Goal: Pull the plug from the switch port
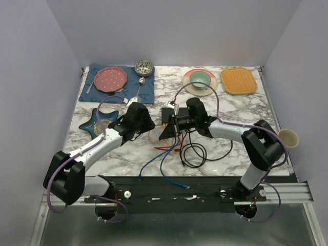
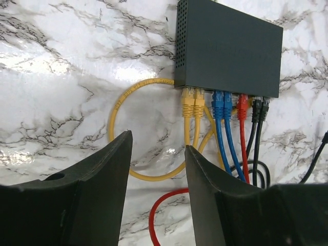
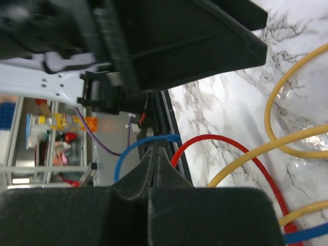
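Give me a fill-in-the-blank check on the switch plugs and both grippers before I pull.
In the left wrist view, the switch holds ___ yellow plugs at the row's left end. The single plug between the blue plugs and black plugs is ___. The left gripper is ___, facing the plugs. The right gripper, fingertips touching, is ___.
Missing: two; red; open; shut.

The switch (image 2: 230,46) has a matt black shell, possibly metal, its side finely perforated; the table (image 2: 61,92) is glossy, marble-patterned, throwing glare; the yellow cable (image 2: 111,122) has a smooth plastic sheath; the left gripper (image 2: 158,141) shows matt black plastic fingers; the orange mat (image 1: 238,81) looks woven.
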Robot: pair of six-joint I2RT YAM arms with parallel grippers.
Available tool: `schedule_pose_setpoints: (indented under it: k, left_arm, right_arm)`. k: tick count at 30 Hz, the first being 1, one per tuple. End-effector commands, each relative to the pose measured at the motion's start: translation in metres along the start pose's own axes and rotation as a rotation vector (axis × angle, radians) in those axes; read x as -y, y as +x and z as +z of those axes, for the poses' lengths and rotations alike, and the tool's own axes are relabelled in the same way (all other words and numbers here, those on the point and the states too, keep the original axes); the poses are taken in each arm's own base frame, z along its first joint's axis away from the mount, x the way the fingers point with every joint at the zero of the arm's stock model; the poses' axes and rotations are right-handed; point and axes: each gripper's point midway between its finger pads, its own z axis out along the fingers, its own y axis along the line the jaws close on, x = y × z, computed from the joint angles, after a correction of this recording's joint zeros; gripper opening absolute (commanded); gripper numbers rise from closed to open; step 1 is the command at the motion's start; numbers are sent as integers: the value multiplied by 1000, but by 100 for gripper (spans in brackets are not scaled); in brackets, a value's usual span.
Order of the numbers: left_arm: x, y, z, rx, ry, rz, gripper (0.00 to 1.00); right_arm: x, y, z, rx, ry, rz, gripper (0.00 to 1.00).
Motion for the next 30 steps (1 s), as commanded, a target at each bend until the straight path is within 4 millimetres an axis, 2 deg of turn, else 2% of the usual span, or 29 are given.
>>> schedule_pose_setpoints:
  k: [1,7,10,11,14,17,18,20,21,22,23,24,25,26,27,28,29,30]
  left_arm:
    - [-8,-2,-6,36,-8,-31,56]
    - [-11,1,-9,42,-3,-51,55]
    - [-10,5,-5,27,5,-53,55]
    - [-9,7,-4,19,8,-53,55]
    - [-7,9,-1,8,21,-57,54]
    - [-6,6,-4,22,24,-56,53]
    - [-7,5,-6,26,22,-53,53]
    - [-7,-3,-11,61,18,-44,53]
    - [-8,-5,-13,68,8,-41,53]
    - [-7,-11,-17,87,10,-38,53]
    - [-6,-14,-19,99,9,-34,53]
    - [-9,-17,-21,115,-7,-34,53]
    - [-9,-23,-24,136,-17,-41,59]
    - [-11,-26,-26,149,-35,-47,62]
    - [-18,-31,-27,172,-70,-64,63]
    - [-19,-34,-27,179,-85,-77,90]
    - [-25,-36,-27,188,-116,-113,99]
    - [-33,-38,-25,182,-146,-159,99]
  right_arm:
    - [32,62,6,-209,51,143,1]
    - [82,120,-7,-330,239,281,1]
    - [101,138,-10,-360,299,315,1]
    - [111,151,-10,-385,313,350,1]
    - [120,153,-8,-385,339,362,1]
    - [120,130,-9,-313,390,283,1]
    - [106,106,-9,-255,385,214,1]
    - [99,78,-13,-173,431,126,1]
    - [82,52,-17,-104,431,56,1]
    - [73,37,-21,-57,445,13,3]
    - [73,19,-29,6,507,-30,7]
    - [69,9,-35,39,538,-65,19]
    - [51,-13,-45,113,553,-119,29]
    - [56,-27,-58,181,644,-134,39]
    - [53,-35,-66,223,675,-141,67]
    - [47,-44,-73,265,696,-158,79]
    - [50,-51,-82,302,740,-158,89]
    - [51,-53,-86,318,752,-146,100]
